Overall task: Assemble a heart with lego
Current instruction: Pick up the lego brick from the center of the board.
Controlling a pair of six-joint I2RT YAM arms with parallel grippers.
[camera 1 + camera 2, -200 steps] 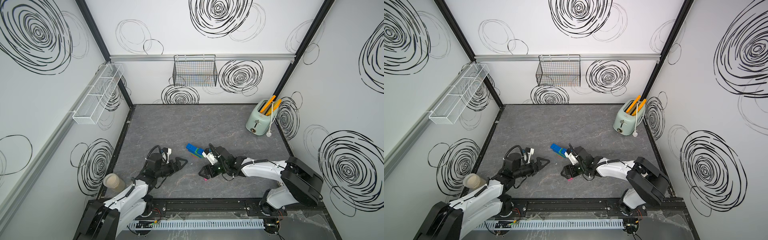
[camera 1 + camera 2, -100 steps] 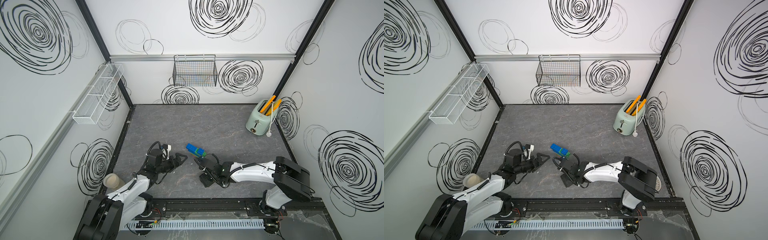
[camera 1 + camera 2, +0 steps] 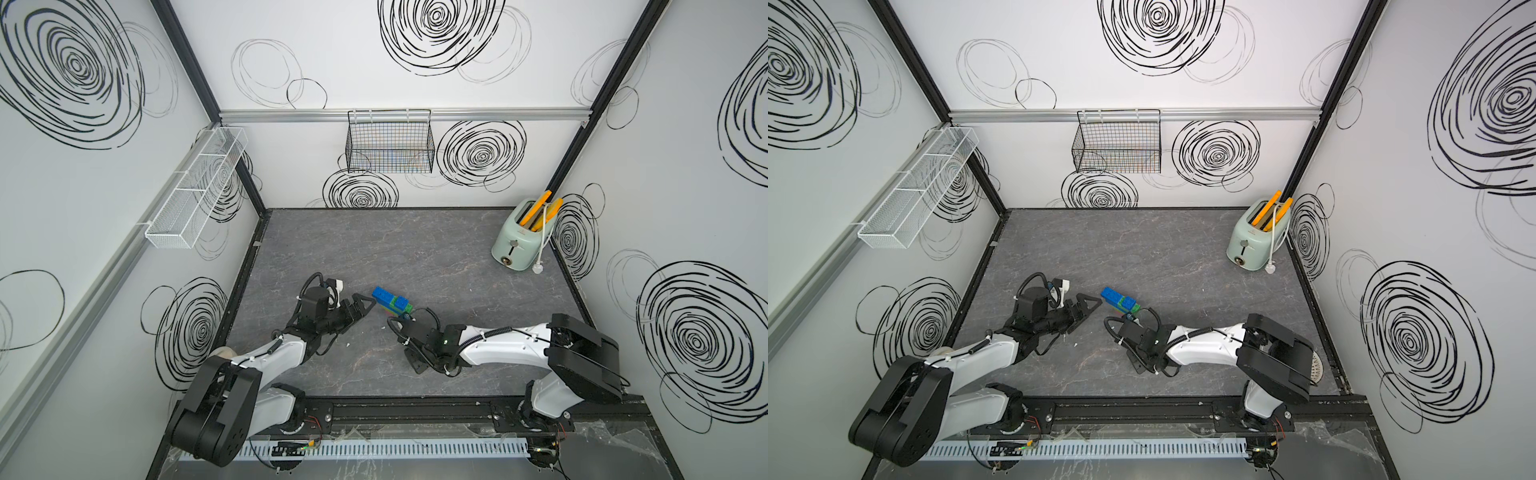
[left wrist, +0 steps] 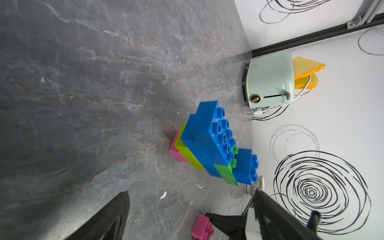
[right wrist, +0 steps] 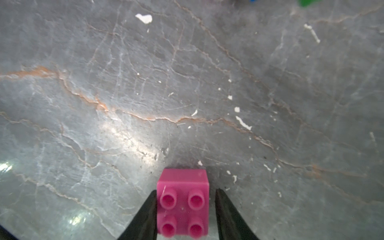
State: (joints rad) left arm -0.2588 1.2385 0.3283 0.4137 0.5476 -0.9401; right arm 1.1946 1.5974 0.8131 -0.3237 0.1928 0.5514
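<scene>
The partial heart (image 3: 392,306) (image 3: 1121,302) lies mid-table on its side: pink tip, lime, blue and green rows, one blue lobe, clearest in the left wrist view (image 4: 212,143). My left gripper (image 3: 363,309) (image 4: 191,192) stands open and empty just left of it. A loose pink lego brick (image 5: 182,207) (image 4: 202,227), studs up, rests on the table between the fingers of my right gripper (image 5: 186,190). One finger touches it; a thin gap shows at the other. In both top views the right gripper (image 3: 413,359) (image 3: 1136,359) hides this brick.
A mint toaster (image 3: 521,239) with orange slices stands at the back right. A black wire basket (image 3: 390,147) hangs on the back wall and a white mesh rack (image 3: 195,195) on the left wall. White crumbs dot the grey table (image 5: 242,122).
My right gripper dropped toward the front over the pink brick and its jaws narrowed around it. My left gripper shifted closer to the joined bricks, still open.
</scene>
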